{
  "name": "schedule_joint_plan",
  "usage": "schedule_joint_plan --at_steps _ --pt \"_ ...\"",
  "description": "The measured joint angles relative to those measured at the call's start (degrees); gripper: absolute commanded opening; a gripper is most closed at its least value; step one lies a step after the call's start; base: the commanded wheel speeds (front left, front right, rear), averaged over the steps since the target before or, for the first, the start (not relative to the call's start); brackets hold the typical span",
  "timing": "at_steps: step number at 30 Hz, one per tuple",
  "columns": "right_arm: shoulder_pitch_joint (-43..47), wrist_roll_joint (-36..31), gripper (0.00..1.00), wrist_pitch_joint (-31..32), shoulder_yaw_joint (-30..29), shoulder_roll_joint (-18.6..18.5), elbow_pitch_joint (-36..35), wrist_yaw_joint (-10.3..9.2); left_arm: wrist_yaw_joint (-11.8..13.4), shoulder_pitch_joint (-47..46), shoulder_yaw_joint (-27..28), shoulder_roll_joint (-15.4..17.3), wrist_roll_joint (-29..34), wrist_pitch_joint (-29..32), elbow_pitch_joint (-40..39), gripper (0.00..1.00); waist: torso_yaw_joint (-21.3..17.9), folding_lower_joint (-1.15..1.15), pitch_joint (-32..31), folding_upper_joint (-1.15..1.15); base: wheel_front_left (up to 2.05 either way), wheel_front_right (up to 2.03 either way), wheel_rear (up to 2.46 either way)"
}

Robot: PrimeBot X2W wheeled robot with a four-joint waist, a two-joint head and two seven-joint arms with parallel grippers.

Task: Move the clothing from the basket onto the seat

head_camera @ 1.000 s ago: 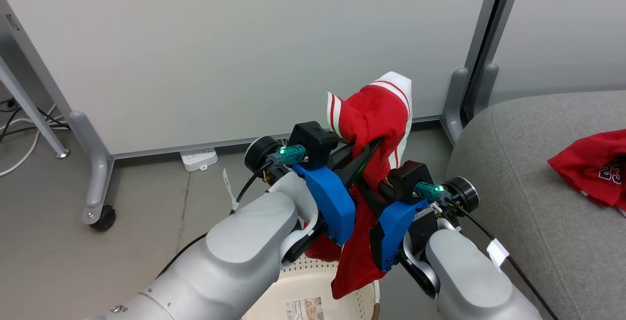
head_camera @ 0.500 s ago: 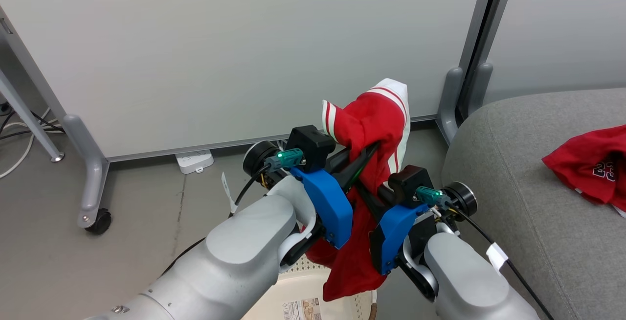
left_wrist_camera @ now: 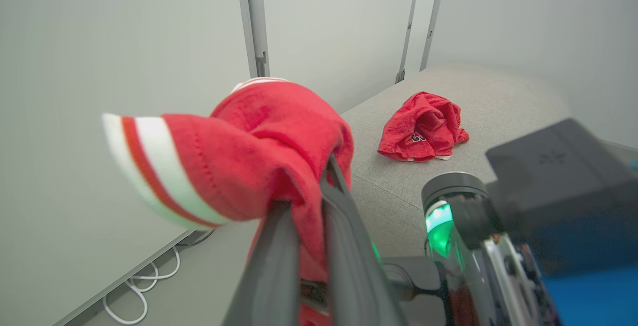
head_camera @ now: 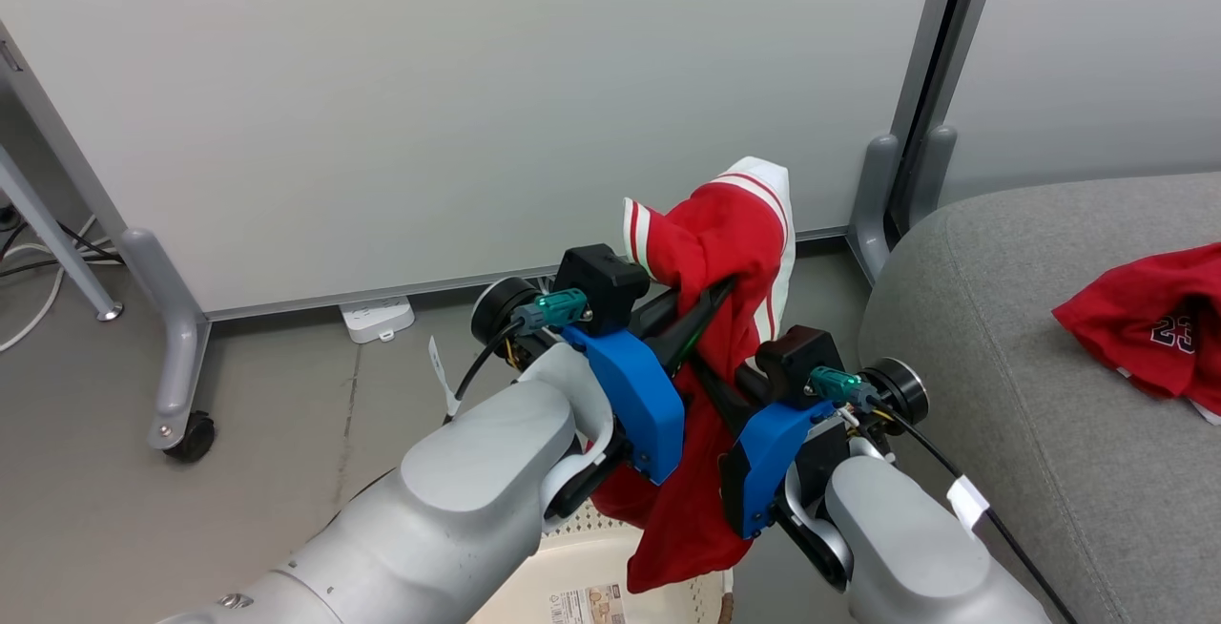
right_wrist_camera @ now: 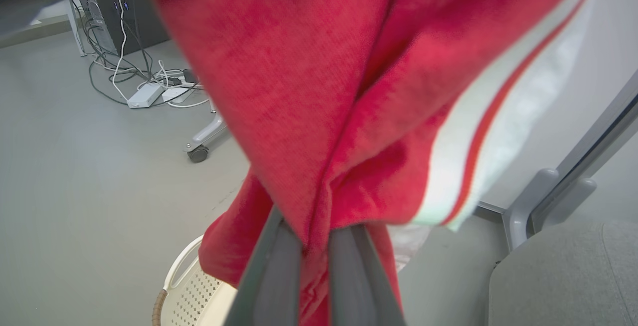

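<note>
A red garment with white striped trim (head_camera: 730, 238) hangs between both arms above the cream basket (head_camera: 582, 572). My left gripper (head_camera: 713, 298) is shut on its upper bunch, with cloth pinched between the dark fingers (left_wrist_camera: 304, 191). Just below, my right gripper (head_camera: 713, 378) is shut on the same garment, which drapes over the fingers (right_wrist_camera: 311, 231). The garment's lower end dangles over the basket rim (right_wrist_camera: 172, 286). A second red garment with the number 23 (head_camera: 1145, 319) lies crumpled on the grey seat (head_camera: 1002, 366), also seen in the left wrist view as the garment (left_wrist_camera: 423, 126) on the seat (left_wrist_camera: 493, 96).
A pale partition stands behind, with grey feet and a caster (head_camera: 189, 435) at the left and another post (head_camera: 882, 195) next to the seat. A white power strip (head_camera: 379, 317) lies at its base. Cables and a power brick (right_wrist_camera: 144, 94) lie on the grey floor.
The head view has shifted a little. The right gripper's fingers have closed tighter on the striped garment. Both arms still hold it over the basket in much the same place.
</note>
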Motion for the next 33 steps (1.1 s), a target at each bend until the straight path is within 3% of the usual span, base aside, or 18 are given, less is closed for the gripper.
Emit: schedule_joint_plan --at_steps 7,9,24,28,33 --pt "-0.31 -0.32 0.00 -0.13 0.18 0.01 0.51 0.00 0.01 -0.49 -0.43 0.00 -0.68 -0.22 0.58 0.00 -0.13 0.00 0.07 0.00 0.00 0.00 0.00" --pt "-0.35 -0.35 0.00 -0.13 0.18 0.01 0.54 0.00 0.10 -0.57 -0.48 -0.01 -0.74 -0.23 0.71 1.00 -0.12 0.00 0.14 0.00 0.00 0.00 0.00" --pt "-0.38 -0.25 0.00 -0.66 0.23 0.01 1.08 0.00 1.25 -0.69 -0.12 -0.02 -0.60 -0.85 0.82 1.00 -0.09 0.00 0.22 0.00 0.00 0.00 0.00" --pt "-0.40 -0.36 0.00 -0.90 -0.09 0.01 1.21 0.00 1.70 2.09 4.48 1.40 1.59 -1.01 -2.09 1.00 -0.18 -0.01 0.42 0.00 0.00 0.00 0.00" --pt "-0.44 -1.11 0.00 -1.40 -1.44 0.03 1.36 0.01 2.21 10.11 11.70 5.82 8.28 -1.04 -9.79 1.00 -0.09 -0.01 0.84 0.00 0.00 0.00 0.00"
